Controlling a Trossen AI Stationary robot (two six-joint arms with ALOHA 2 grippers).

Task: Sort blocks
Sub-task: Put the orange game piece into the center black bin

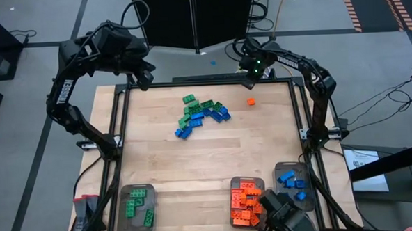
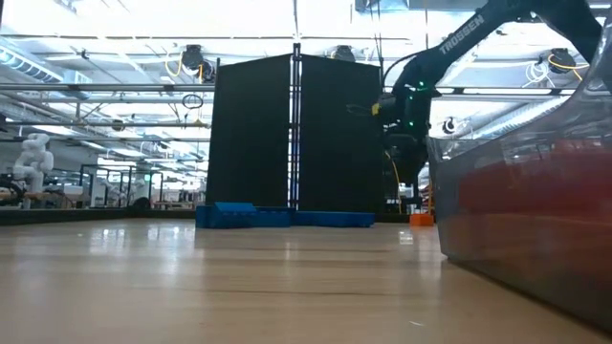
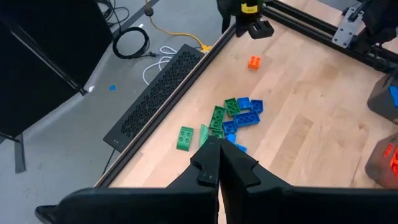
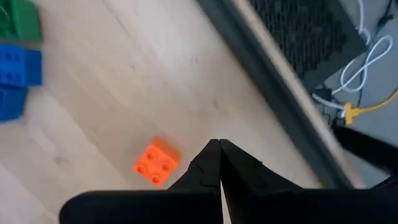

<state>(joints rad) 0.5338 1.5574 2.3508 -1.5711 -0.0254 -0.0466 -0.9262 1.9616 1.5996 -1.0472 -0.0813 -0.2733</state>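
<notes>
Loose blocks: you are seeing small studded green and blue plastic bricks (image 1: 202,113) lying heaped mid-worktop, one orange brick (image 1: 251,101) sitting apart.
Right end effector (image 1: 248,74): hovering closed, empty, near it.
Left end effector (image 1: 145,81): hanging closed, empty.

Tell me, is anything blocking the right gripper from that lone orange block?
Nothing visible does. The right gripper, shut and empty, hovers just beside the orange block, with only bare wooden table between them. The green and blue pile lies off to the side.

left end effector (image 3: 217,163) closed, raised | right end effector (image 4: 217,163) closed, raised
</notes>
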